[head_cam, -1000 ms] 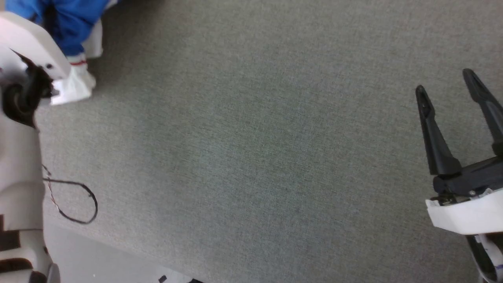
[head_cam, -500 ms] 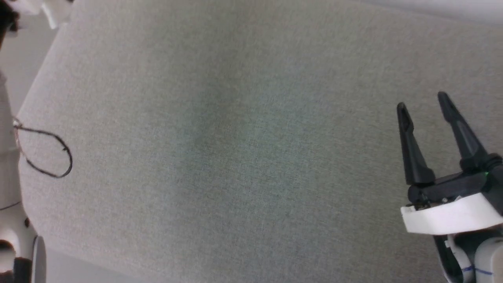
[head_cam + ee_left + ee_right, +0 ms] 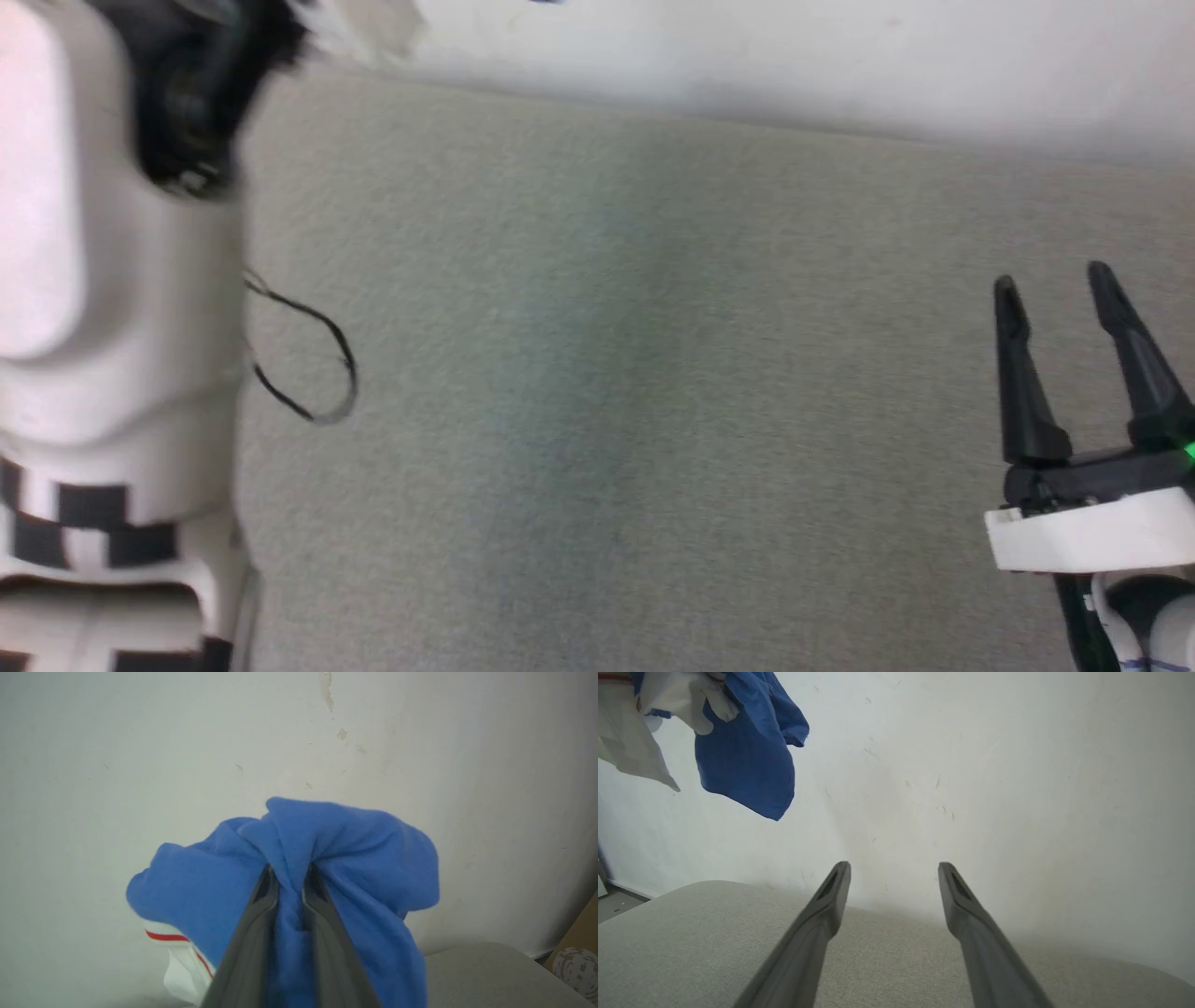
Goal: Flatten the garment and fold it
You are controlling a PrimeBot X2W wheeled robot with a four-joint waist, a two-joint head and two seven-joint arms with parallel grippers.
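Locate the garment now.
The garment hangs bunched in the shut left gripper, before the white wall; right wrist view shows it upper left, above the grey surface.

A grey-green fabric-covered surface (image 3: 691, 952) lies under and ahead of the right gripper (image 3: 894, 865), with a plain white wall (image 3: 1017, 765) rising just beyond the fingertips in soft, even light. The wall is scuffed with small dark marks, and above the left gripper (image 3: 289, 870) its paint has chipped (image 3: 327, 686). Left of the right gripper, past the surface's rounded corner, is a bit of grey floor (image 3: 616, 905); low to the right of the left gripper stands something cardboard-brown (image 3: 581, 933).
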